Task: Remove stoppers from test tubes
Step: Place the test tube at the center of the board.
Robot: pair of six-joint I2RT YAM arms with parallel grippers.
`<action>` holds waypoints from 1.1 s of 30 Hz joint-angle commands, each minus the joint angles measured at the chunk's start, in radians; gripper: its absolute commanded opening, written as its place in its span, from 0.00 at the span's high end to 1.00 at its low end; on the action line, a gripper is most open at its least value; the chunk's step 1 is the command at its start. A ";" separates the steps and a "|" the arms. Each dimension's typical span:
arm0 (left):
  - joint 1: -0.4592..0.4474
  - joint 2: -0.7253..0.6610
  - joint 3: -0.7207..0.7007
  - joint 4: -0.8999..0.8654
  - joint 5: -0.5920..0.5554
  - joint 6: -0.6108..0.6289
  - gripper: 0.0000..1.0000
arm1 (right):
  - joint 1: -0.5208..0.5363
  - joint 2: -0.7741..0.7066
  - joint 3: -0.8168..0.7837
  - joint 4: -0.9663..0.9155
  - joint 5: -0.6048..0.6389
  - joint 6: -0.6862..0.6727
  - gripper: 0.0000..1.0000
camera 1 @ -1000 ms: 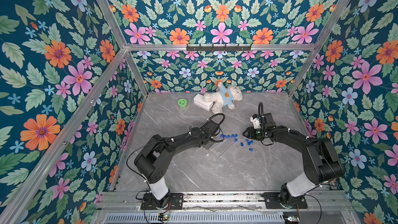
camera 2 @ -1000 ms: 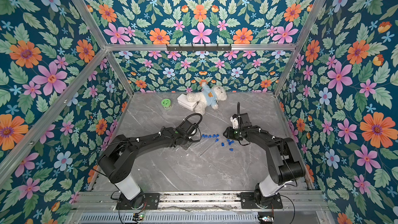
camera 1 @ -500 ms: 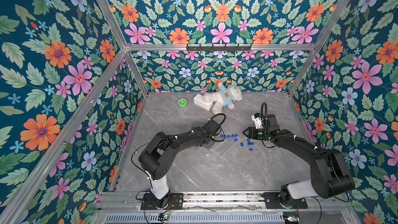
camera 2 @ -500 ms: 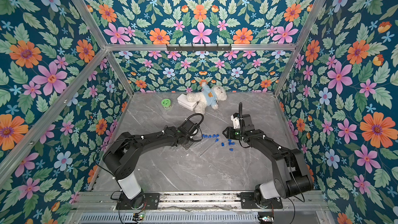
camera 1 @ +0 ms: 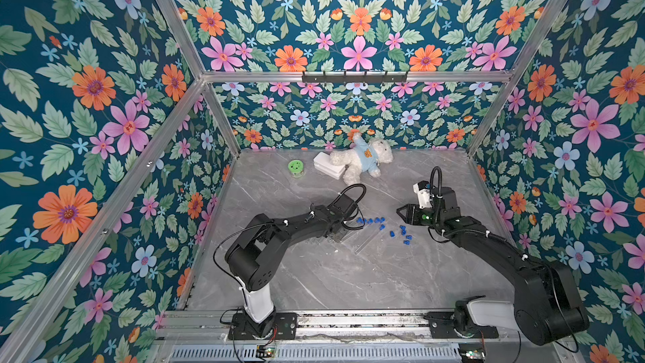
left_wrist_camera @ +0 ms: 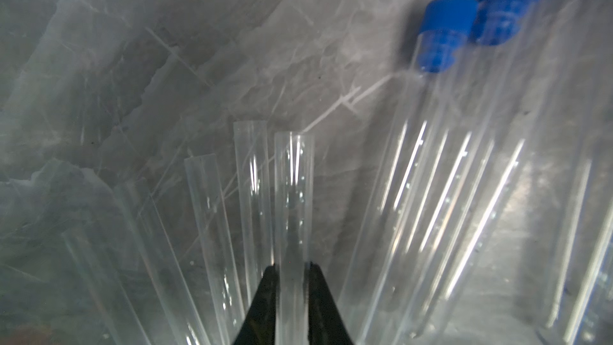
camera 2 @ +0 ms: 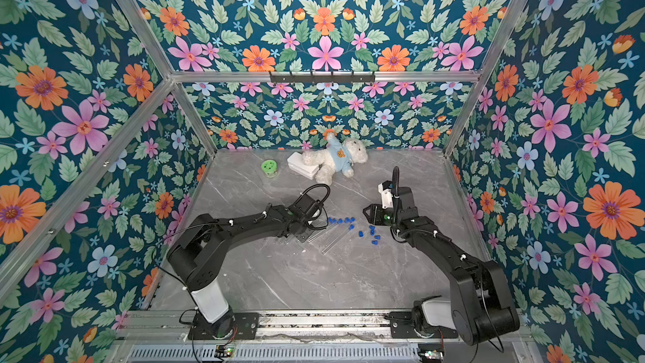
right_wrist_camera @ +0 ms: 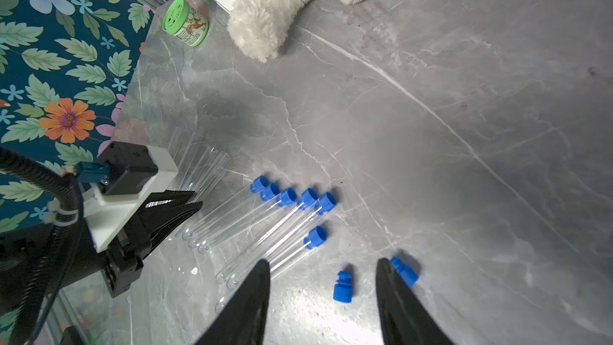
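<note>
Right arm now reaches higher, right gripper spread empty above loose stoppers, at 4 o'clock of six capped test tubes. Left gripper pinches an uncapped tube, seemingly to park it among bare ones at 9 o'clock.

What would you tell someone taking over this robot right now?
The left gripper is shut on an open tube.
The right gripper is open and empty, above loose stoppers on the table.
Done: other open tubes lie beside the held one.
Left: six capped tubes, lying side by side, to be unstoppered.
</note>
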 commanded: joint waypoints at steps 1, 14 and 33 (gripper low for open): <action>0.003 -0.008 -0.001 -0.010 -0.004 -0.002 0.81 | 0.001 -0.009 -0.002 0.028 0.006 0.003 0.47; 0.002 -0.016 0.021 -0.031 -0.007 0.000 0.73 | 0.002 -0.022 -0.005 0.032 0.004 0.007 0.47; -0.050 0.021 0.081 -0.041 0.082 0.050 0.71 | -0.063 -0.033 -0.112 0.163 -0.225 0.121 0.18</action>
